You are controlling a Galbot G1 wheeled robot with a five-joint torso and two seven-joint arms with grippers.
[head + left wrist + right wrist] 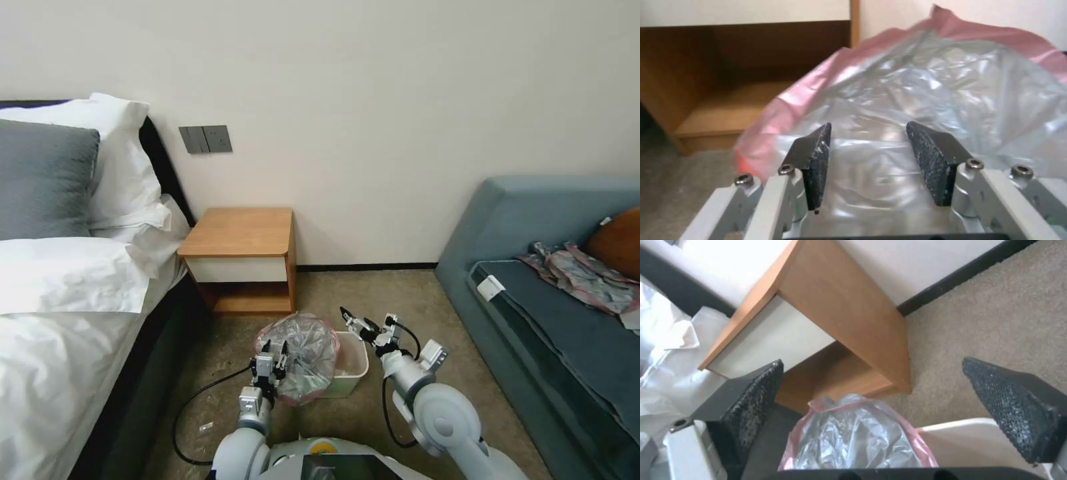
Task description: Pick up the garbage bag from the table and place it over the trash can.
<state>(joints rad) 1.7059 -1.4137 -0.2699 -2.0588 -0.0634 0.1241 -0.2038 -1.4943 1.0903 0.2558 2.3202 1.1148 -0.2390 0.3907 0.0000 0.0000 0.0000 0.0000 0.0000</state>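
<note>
The garbage bag [303, 357], translucent grey with a pink edge, lies bunched over the left side of the beige trash can [353, 365] on the carpet. My left gripper [274, 347] stands half open at the bag's near left edge. In the left wrist view the bag [925, 86] billows just beyond the half-spread fingers [815, 156] of the left gripper [869, 124]. My right gripper [357, 324] hovers open above the can's far rim, apart from the bag. The right wrist view shows the right gripper [872, 360] over the bag [853, 436] and can rim [969, 436]. The wooden table [240, 233] stands behind with a bare top.
A bed with white linen [60, 300] fills the left side. A blue-grey sofa [553, 267] on the right carries a wrinkly grey-pink plastic heap [587, 277]. A black cable [193, 407] loops on the carpet near the left arm.
</note>
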